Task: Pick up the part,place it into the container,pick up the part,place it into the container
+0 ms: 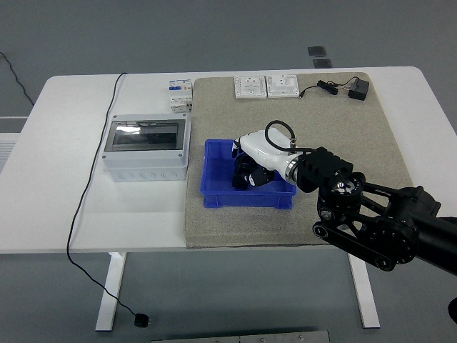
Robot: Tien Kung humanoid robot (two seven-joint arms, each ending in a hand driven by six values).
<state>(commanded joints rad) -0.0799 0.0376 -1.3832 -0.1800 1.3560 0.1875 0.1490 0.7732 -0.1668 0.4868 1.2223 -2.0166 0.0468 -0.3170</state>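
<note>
A blue container [212, 199] stands on the grey mat [343, 128], near its left front. My right hand [246, 176], white-shelled, reaches from the right down into the container, low inside it. What it holds, if anything, is hidden by the hand itself. Loose parts lie at the back: two white switch panels [250, 86] [283, 85], a small white breaker module [180, 94] and a black adapter with a lead [359, 89]. The left hand is out of view.
A grey distribution box with a clear lid [145, 148] stands on the white table just left of the container. A black cable [91, 182] runs from behind it over the table's front edge to the floor.
</note>
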